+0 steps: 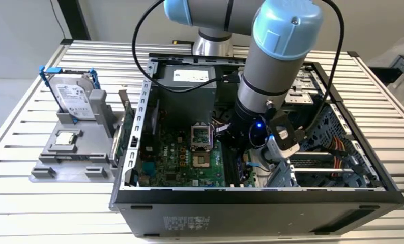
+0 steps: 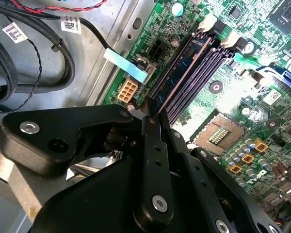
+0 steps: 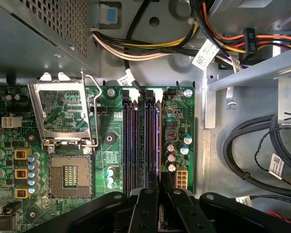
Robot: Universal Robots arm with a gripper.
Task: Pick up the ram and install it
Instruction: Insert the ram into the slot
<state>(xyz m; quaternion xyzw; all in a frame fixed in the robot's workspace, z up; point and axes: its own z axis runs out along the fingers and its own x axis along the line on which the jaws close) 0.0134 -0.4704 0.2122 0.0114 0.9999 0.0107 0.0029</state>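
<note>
The ram is a slim dark stick standing on edge in the outermost of the black motherboard slots, next to the white connector. In the first wrist view the ram shows edge-on as a thin line. My gripper is shut on the ram's near end, and its black fingers press in from both sides. In the exterior view the arm reaches down into the open computer case over the slots beside the green motherboard.
An empty processor socket with its raised metal frame lies beside the slots. Cable bundles and black cables run close by. Outside the case, a grey stand holds a blue-framed hard drive and a silver chip.
</note>
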